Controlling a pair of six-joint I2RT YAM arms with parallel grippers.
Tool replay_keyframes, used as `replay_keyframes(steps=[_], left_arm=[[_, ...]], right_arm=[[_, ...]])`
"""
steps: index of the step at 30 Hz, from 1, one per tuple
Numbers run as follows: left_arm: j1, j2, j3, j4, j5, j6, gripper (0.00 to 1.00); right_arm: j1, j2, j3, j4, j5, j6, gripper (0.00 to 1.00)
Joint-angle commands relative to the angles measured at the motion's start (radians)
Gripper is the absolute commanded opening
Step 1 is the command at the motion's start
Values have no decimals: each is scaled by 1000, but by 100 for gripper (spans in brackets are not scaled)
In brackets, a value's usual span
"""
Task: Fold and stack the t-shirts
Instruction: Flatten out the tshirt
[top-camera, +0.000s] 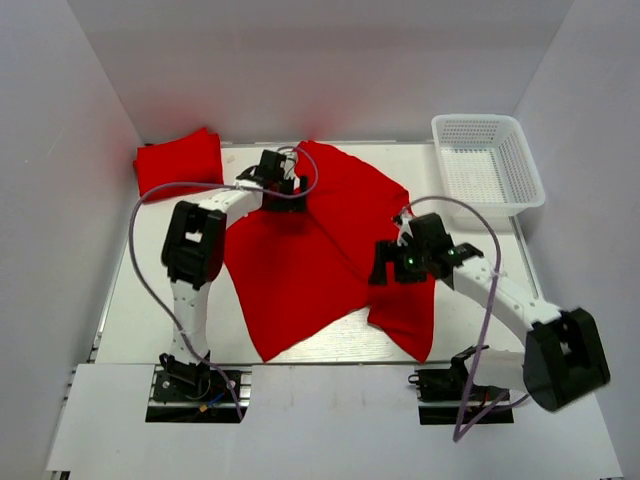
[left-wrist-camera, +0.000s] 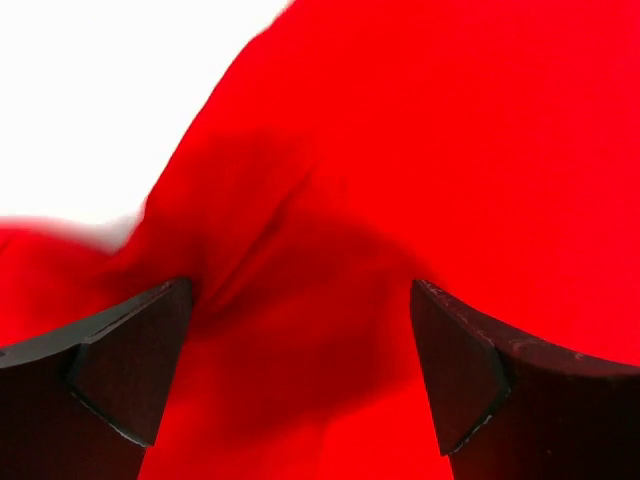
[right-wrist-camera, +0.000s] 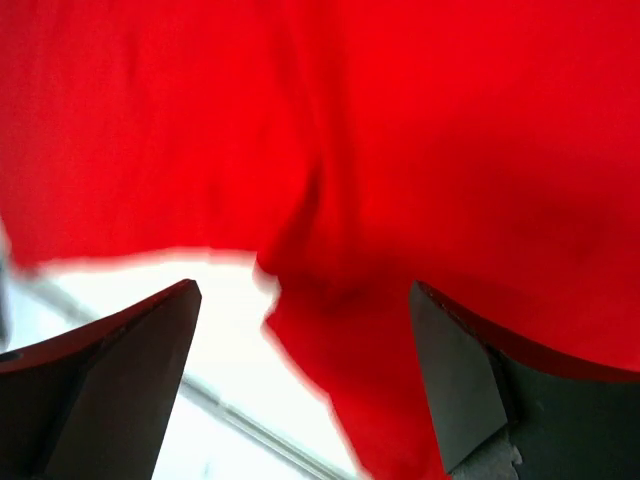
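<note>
We are working on the open t-shirt (top-camera: 300, 270). It is lying in the middle of the table (top-camera: 140, 300), a bit crumpled, with one part flopping over another. A folded t-shirt (top-camera: 178, 160) is sitting in the far left corner, well apart from it.

Our left gripper (top-camera: 283, 182) is hanging over the far edge of the open t-shirt. Its fingers (left-wrist-camera: 120, 350) are standing apart, pinching nothing, and red cloth is filling the space below them. Our right gripper (top-camera: 392, 265) is hanging over the right side of the shirt. Its fingers (right-wrist-camera: 130, 350) are standing apart too, with a cloth edge and some bare table showing between them.

We are thinking the step now is grabbing the cloth for a fold. To do it well, we are wanting each gripper right on an edge, going down until the cloth is sitting between the fingers, then closing. Both sides should be lifting together and slowly, so the shirt is not bunching or dragging.

The white basket (top-camera: 487, 165) is sitting at the far right. We are seeing nothing in it.
</note>
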Motion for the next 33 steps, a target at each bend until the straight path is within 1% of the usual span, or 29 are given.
replay_keyframes(steps=[1, 2, 3, 4, 5, 6, 7, 8, 9, 10, 11, 13, 15, 16, 17, 18, 20, 21, 23, 24, 27, 30, 33], left_arm=[[-4, -240, -145, 18, -73, -27, 100], [-4, -318, -205, 19, -116, -27, 100], [-4, -354, -233, 19, -138, -62, 100], [-4, -386, -260, 19, -156, -77, 100], [6, -414, -314, 19, -170, -91, 100], [18, -463, -343, 19, -170, -115, 100], [19, -483, -369, 19, -182, -116, 100], [19, -498, -398, 19, -239, -128, 100], [19, -498, -399, -10, -270, -146, 100], [19, -510, -399, -53, -314, -160, 100], [19, -511, -409, -66, -324, -171, 100], [19, -511, -422, -66, -324, -171, 100], [19, -511, -451, -66, -315, -188, 100], [19, -511, -462, -66, -315, -210, 100], [28, -511, -475, -66, -315, -211, 100], [28, -497, -475, -66, -315, -220, 100], [28, -483, -486, -66, -324, -232, 100], [28, -471, -486, -66, -312, -232, 100], [28, -457, -495, -80, -311, -252, 100], [28, -457, -511, -80, -299, -252, 100], [37, -416, -531, -61, -290, -261, 100], [46, -342, -502, -75, -290, -261, 100], [55, -284, -445, -93, -324, -261, 100]], right_arm=[[-4, 130, 228, 42, 236, -52, 90], [-9, 207, 270, 39, 361, -46, 90], [-12, 283, 354, 36, 389, -40, 90], [-15, 320, 440, 40, 410, -35, 90], [-20, 399, 526, 37, 439, -30, 90], [-18, 471, 566, 60, 438, -38, 90], [-21, 510, 601, 65, 429, -64, 90], [-24, 589, 731, 65, 420, -70, 90], [-29, 665, 776, 38, 404, -91, 90], [-27, 702, 819, 27, 403, -107, 90], [-29, 804, 943, 17, 406, -107, 90], [-36, 860, 1038, -6, 387, -115, 90], [-41, 959, 1117, -12, 366, -122, 90], [-46, 984, 1175, -22, 358, -125, 90], [-55, 1059, 1232, -41, 349, -128, 90], [-55, 1075, 1278, -44, 332, -142, 90], [-61, 1143, 1318, -73, 331, -150, 90], [-66, 1153, 1365, -91, 337, -144, 90], [-75, 1150, 1361, -125, 349, -135, 90], [-78, 1139, 1291, -122, 355, -136, 90], [-98, 1096, 1176, -69, 360, -130, 90], [-125, 1102, 1154, -84, 367, -113, 90], [-153, 1126, 1169, -113, 384, -104, 90]])
